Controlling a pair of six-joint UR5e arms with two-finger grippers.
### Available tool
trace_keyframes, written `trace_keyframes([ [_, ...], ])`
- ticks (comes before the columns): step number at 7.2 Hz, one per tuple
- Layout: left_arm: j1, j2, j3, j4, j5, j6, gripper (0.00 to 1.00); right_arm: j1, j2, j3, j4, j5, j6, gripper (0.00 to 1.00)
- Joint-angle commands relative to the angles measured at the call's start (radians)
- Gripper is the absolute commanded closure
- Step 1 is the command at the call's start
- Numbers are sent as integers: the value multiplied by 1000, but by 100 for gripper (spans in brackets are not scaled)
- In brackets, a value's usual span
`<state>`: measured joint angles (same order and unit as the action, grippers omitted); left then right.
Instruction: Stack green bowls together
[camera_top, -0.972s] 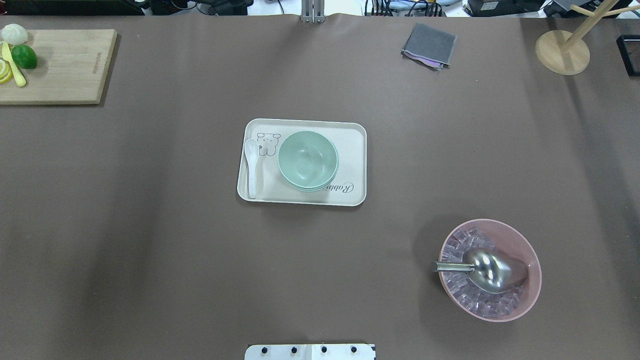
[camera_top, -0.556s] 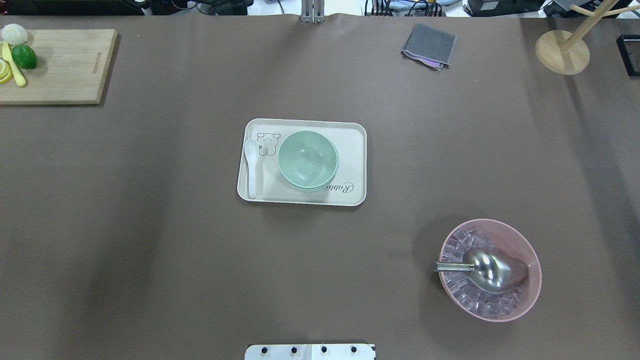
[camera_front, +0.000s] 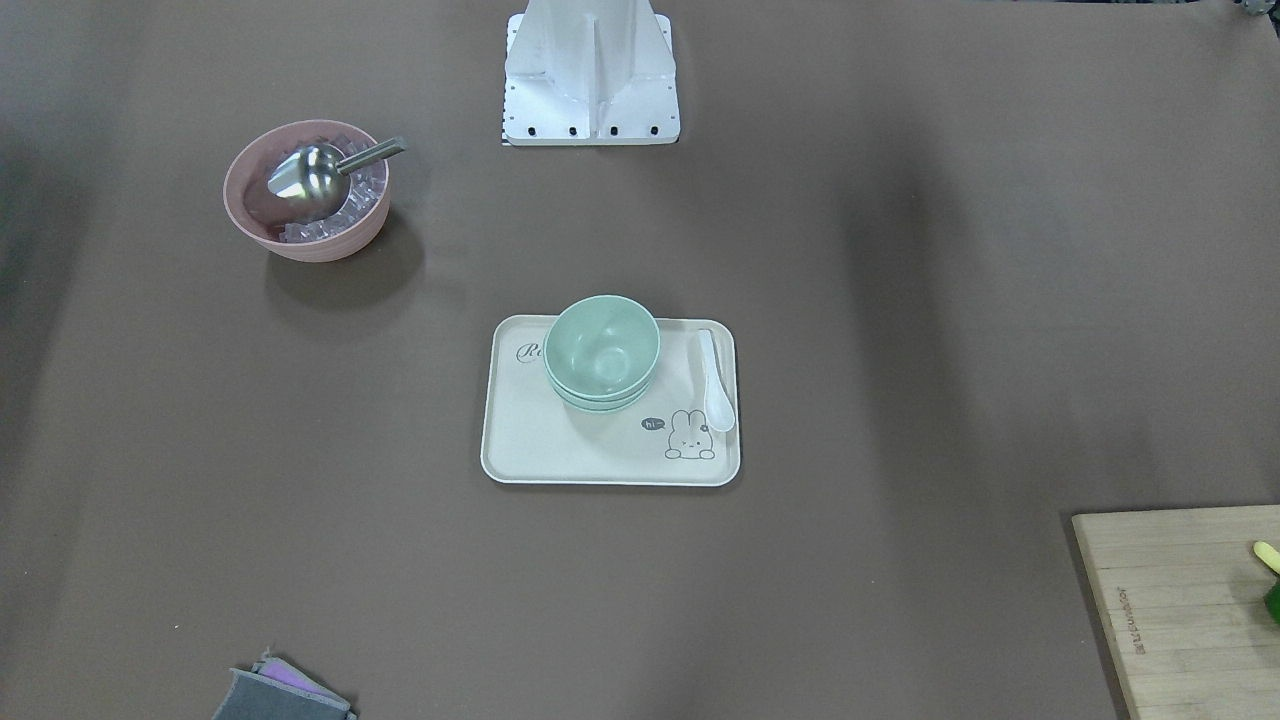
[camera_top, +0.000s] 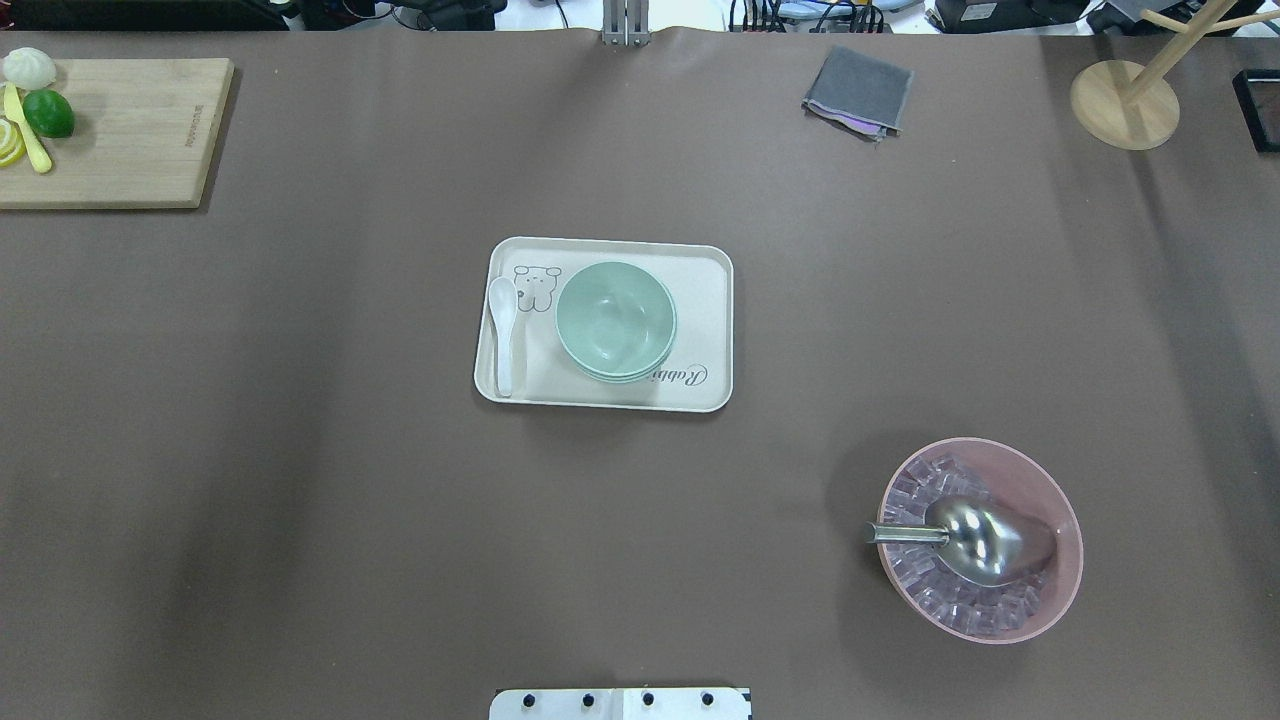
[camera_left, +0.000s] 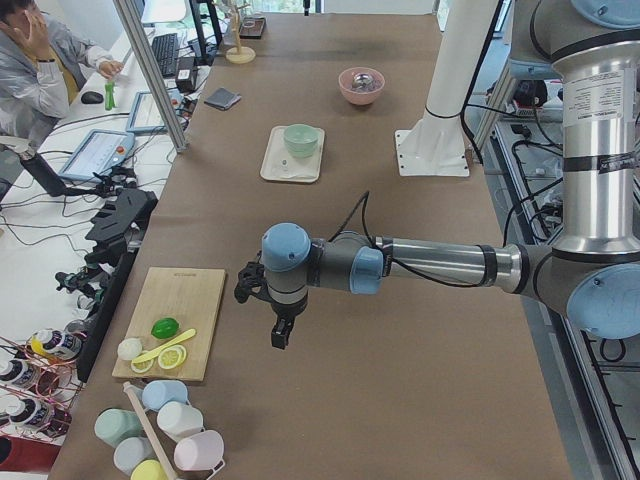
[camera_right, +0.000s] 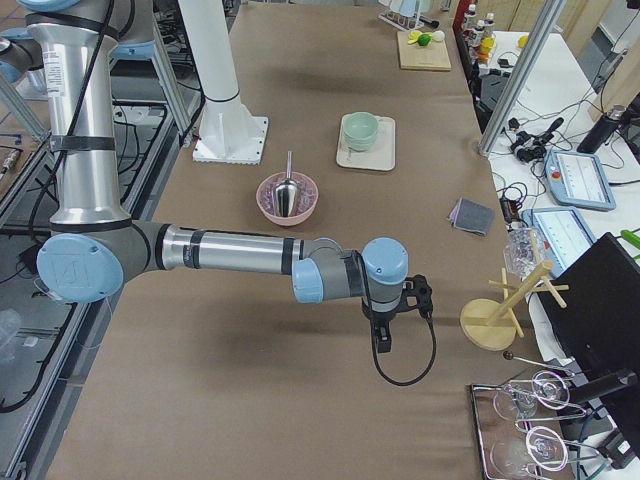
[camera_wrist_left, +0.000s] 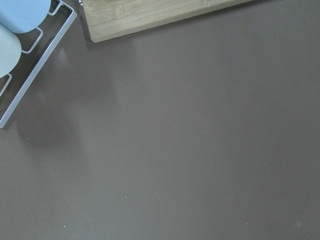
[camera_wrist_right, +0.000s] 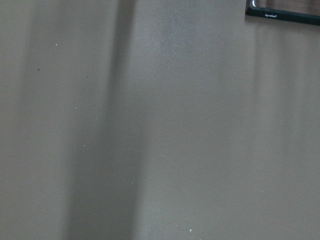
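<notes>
The green bowls (camera_top: 615, 320) sit nested in one stack on a cream tray (camera_top: 705, 300) at the table's middle; they also show in the front view (camera_front: 602, 350), on the tray (camera_front: 560, 445). Both arms are away from the stack. My left gripper (camera_left: 283, 335) hangs over bare table near the cutting board, seen only in the left side view. My right gripper (camera_right: 383, 343) hangs over bare table near the wooden stand, seen clearly only in the right side view. I cannot tell whether either is open or shut. Neither holds anything that I can see.
A white spoon (camera_top: 503, 330) lies on the tray's left side. A pink bowl (camera_top: 1070, 560) with ice cubes and a metal scoop (camera_top: 985, 540) stands front right. A cutting board (camera_top: 130, 130) with fruit, a grey cloth (camera_top: 858, 90) and a wooden stand (camera_top: 1124, 104) line the far edge.
</notes>
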<state>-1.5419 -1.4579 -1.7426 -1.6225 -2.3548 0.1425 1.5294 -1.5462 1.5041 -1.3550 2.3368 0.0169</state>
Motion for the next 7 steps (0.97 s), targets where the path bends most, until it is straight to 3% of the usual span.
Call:
trace_keyframes([
  [1,-1,1,-2,7,-20,0,2,-2,0,-1,2,-7,-2,0],
  [7,2,-1,-5,3,-20,5,2,-2,0,1,4,4,0,0],
])
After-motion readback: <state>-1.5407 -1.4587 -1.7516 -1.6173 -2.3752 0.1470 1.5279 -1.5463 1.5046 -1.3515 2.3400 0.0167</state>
